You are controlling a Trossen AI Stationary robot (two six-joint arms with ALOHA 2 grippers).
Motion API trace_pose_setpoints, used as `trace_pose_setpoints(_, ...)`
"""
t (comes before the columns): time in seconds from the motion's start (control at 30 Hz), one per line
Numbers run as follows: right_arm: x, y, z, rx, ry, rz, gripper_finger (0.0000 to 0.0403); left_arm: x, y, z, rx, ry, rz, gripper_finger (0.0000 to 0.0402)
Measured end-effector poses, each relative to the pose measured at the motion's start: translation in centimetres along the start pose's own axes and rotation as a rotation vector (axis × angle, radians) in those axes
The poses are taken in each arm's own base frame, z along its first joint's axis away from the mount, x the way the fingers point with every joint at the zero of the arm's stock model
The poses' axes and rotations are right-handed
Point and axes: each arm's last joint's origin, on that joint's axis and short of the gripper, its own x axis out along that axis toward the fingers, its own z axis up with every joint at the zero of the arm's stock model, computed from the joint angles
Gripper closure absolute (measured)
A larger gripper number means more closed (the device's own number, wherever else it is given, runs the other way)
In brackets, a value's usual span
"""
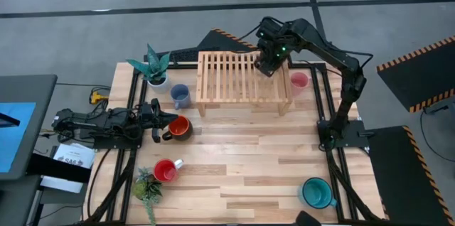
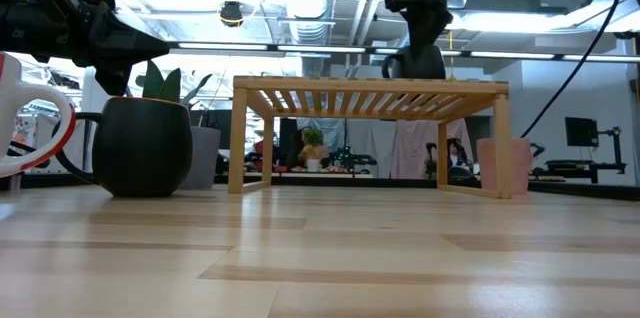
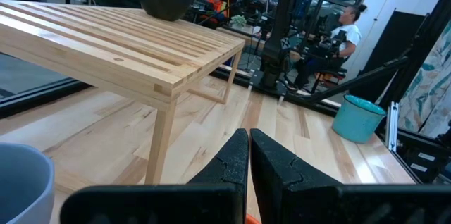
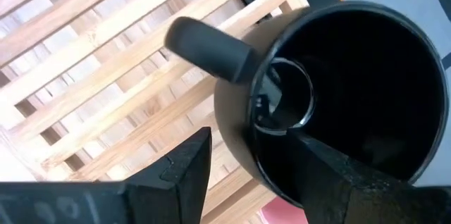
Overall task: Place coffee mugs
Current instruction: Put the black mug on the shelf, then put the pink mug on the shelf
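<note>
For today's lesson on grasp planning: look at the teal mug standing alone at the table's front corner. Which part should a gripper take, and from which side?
The teal mug stands upright, mouth open upward, its handle toward the table's front right corner. Probably best is to come straight down and pinch the rim wall on a side away from the handle, one finger inside and one outside. Nothing stands close around it, so a descent looks unobstructed.

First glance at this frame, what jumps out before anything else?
The right gripper holds its fingers part open on either side of the rim of the black mug, which sits on the far right corner of the slatted wooden rack at the table's back. The left gripper, fingers together, hovers at the left edge above the orange mug. Pink, pale blue, red and teal mugs stand around the table.
</note>
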Motion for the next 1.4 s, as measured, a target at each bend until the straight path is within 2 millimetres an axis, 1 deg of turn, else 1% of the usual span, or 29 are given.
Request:
trace_pose_setpoints(0.77, -0.1, -0.4, 0.0, -0.065, -0.007, -0.003, 0.0193, 0.0, 0.0, 0.0, 0.0, 0.0, 0.001, 0.0401)
trace_pose_setpoints(0.9, -1.2, -0.7, 0.3, -0.069, -0.057, -0.028, 0.0193, 0.0, 0.0, 0.0, 0.0, 0.0, 0.001, 0.0401)
trace_pose_setpoints(1.07, -3.4, -1.0, 0.5, -0.065, -0.138, -0.031, 0.0193, 0.0, 0.0, 0.0, 0.0, 0.0, 0.0, 0.0401)
trace_pose_setpoints(1.2, -4.7, -0.8, 0.4, -0.068, -0.17, -0.027, 0.0193, 0.0, 0.0, 0.0, 0.0, 0.0, 0.0, 0.0401)
trace_pose_setpoints(1.3, -5.7, -0.8, -0.3, -0.074, -0.168, -0.019, 0.0193, 0.0, 0.0, 0.0, 0.0, 0.0, 0.0, 0.0401)
trace_pose_setpoints(1.4, -7.1, -0.3, -1.5, -0.081, -0.181, -0.007, 0.0193, 0.0, 0.0, 0.0, 0.0, 0.0, 0.0, 0.0401)
